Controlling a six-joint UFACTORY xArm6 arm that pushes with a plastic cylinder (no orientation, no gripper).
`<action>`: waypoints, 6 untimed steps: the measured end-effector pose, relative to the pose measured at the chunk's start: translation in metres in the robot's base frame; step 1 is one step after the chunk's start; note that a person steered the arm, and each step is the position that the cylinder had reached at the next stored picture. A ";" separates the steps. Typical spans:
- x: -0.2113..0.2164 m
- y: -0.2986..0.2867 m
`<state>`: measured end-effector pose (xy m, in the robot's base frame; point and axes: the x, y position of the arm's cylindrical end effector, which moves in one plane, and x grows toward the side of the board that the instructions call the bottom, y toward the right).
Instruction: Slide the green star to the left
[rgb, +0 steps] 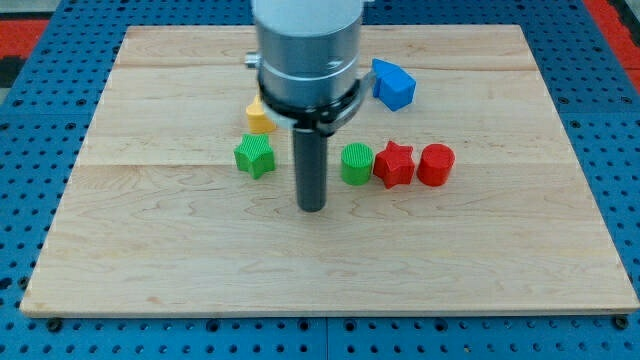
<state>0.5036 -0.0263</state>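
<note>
Camera view, single moment: my tip (312, 207) is resting on the wooden board (150, 260), between the green star (255, 156) on the view's left and the green cylinder (357, 164) on the view's right, slightly nearer the view's bottom than either. The rod has nothing to open or close and is holding nothing; it is touching no block, standing near the star but clear of it.

The green star is sitting left of centre, with a yellow block (259, 116) (shape partly hidden by the arm's housing) close above it toward the view's top. A red star (394, 165) is touching or nearly touching the green cylinder, a red cylinder (435, 165) is lying just beside that, and a blue block (393, 85) is sitting toward the view's top right.

Risks, as judged from this layout: the tip is lying below the star's midline, so a straight leftward sweep is likely to pass under it or clip its lower point, spinning it or nudging it up into the yellow block. Rising toward the view's top to line up may brush the green cylinder if the tip drifts right.
</note>
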 end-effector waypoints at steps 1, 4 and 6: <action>-0.013 -0.112; -0.056 -0.125; -0.090 -0.097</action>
